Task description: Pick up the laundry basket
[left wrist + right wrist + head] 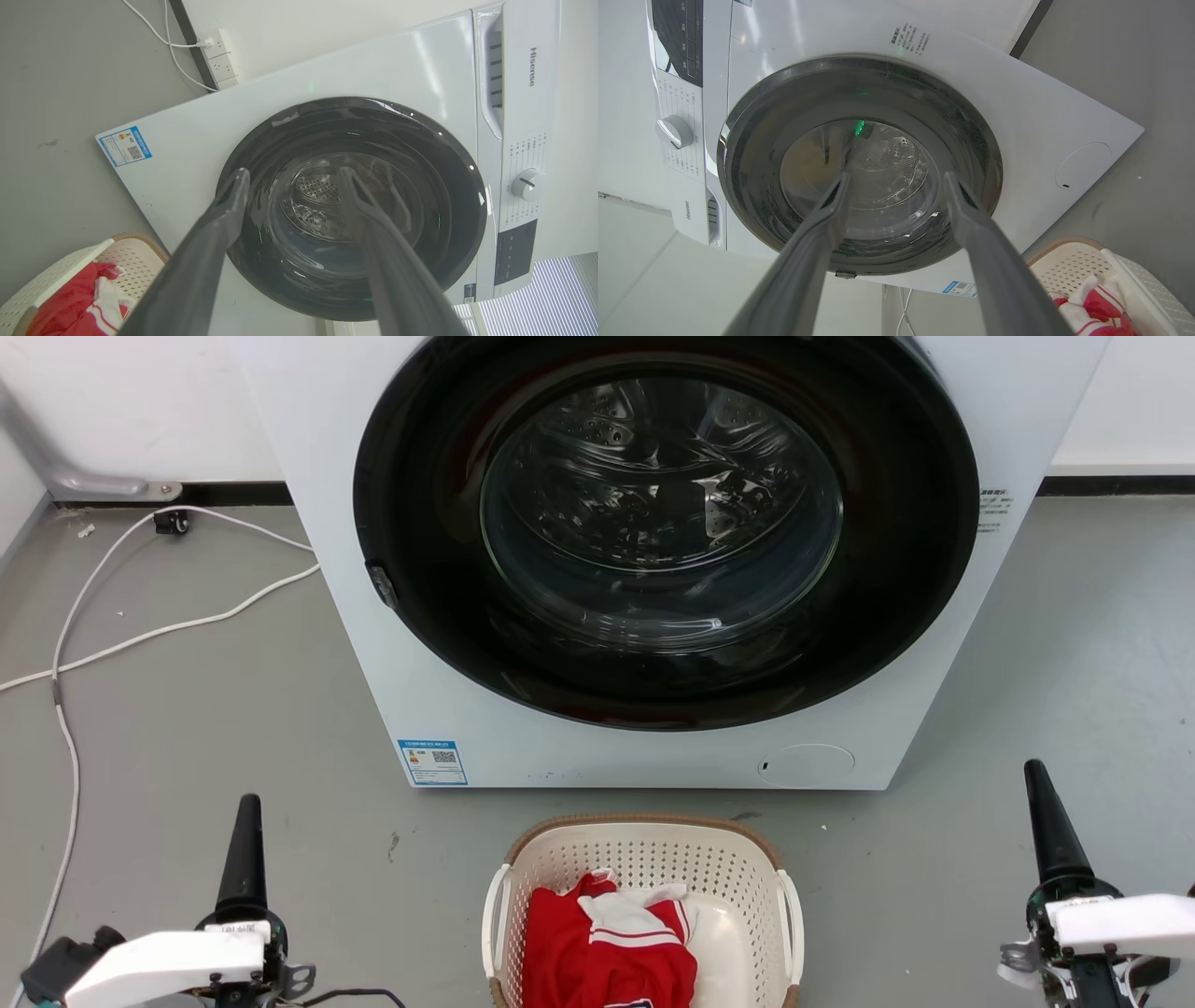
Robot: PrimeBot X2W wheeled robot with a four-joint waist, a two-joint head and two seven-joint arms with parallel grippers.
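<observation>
The laundry basket (653, 863) is cream-white, perforated, with a brown rim and white side handles. It stands on the grey floor in front of the washing machine, at the bottom centre of the head view. A red and white garment (607, 957) lies inside it. My left gripper (249, 803) is off to the basket's left and my right gripper (1035, 770) off to its right, both well clear of it. In the left wrist view the left gripper (293, 171) is open and empty, with the basket (133, 254) at the lower left. The right gripper (897, 176) is open too, with the basket (1069, 266) at the lower right.
A white front-loading washing machine (373, 663) with a shut dark round door (663, 532) stands just beyond the basket. White cables (140, 635) trail across the floor at the left, running to a power strip (219, 60) on the wall. Bare grey floor lies on both sides.
</observation>
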